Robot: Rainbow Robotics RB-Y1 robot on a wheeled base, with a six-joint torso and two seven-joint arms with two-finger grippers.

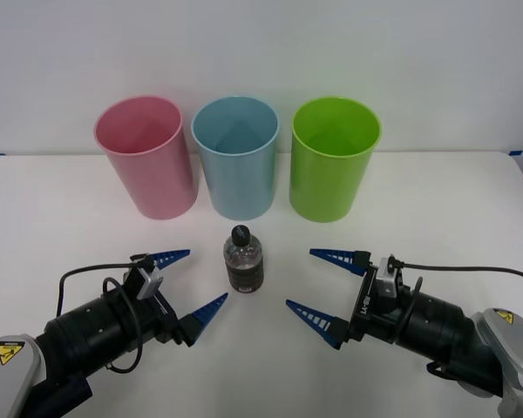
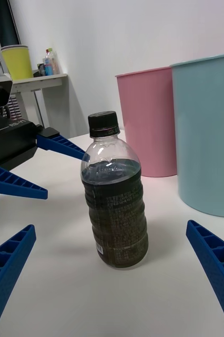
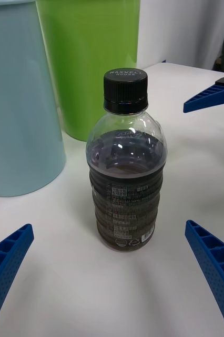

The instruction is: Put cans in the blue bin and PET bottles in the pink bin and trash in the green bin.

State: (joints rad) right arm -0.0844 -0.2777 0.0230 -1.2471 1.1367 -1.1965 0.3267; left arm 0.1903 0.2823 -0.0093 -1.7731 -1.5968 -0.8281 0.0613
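Near edge of a plain white table [image 1: 436, 192]: two black arms reach in from the bottom corners. Left gripper [image 1: 180, 282] with blue ribbed fingers spread wide, holding nothing, low over the table. Right gripper [image 1: 327, 287] mirrors it, fingers likewise well apart and empty.

Between the two grippers, touching neither, stands a small clear plastic bottle [image 1: 243, 259] with a black screw cap and a dark lower body, upright on the tabletop. Left wrist view: bottle [image 3: 126, 163] centred between that arm's own fingertips, cap lettering legible, label ribbed and dark. Right wrist view: same bottle [image 2: 113, 197] centred, the left gripper's blue fingers beyond it.

Behind the bottle, a row of three round, tapering plastic cup-shaped bins, all upright, mouths open: pink bin [image 1: 148, 157] on the left, light blue bin [image 1: 237, 157] in the middle directly behind the bottle, lime green bin [image 1: 333, 158] on the right. Neighbours stand just beside one another.

Far: plain white wall [image 1: 261, 43]. In the right wrist view, a side shelf [image 2: 38, 81] against the wall carries a yellow cup [image 2: 17, 61] and a small bottle.
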